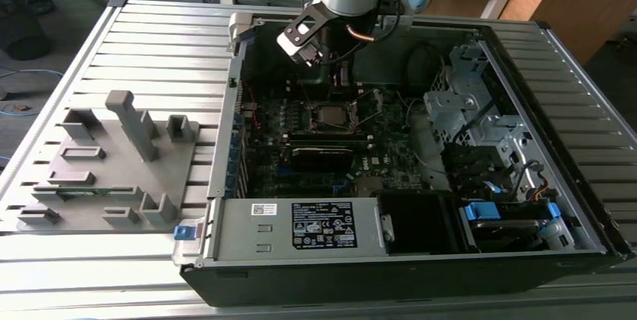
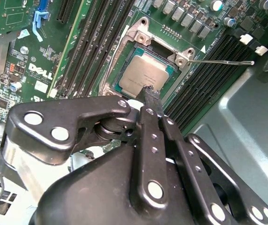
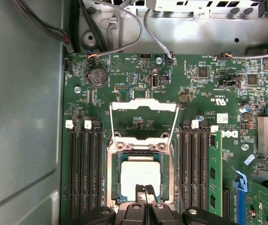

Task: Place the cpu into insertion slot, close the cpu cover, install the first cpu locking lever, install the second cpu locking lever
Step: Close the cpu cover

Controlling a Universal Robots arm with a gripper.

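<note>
Grey fixture: on the counter, exterior view's left, well apart.
Cpu cover: swung open on the slot's far side, leaving the slot exposed.
Cpu: flat in the insertion slot, apparently seated.
Tool: fingertips pressed together, empty, at the cpu's edge.
Locking lever: unlatched, jutting sideways.

White lettering is being displayed on the green circuit board. A black-and-white printed label is being carried by the grey metal box, its print being left unread.
</note>
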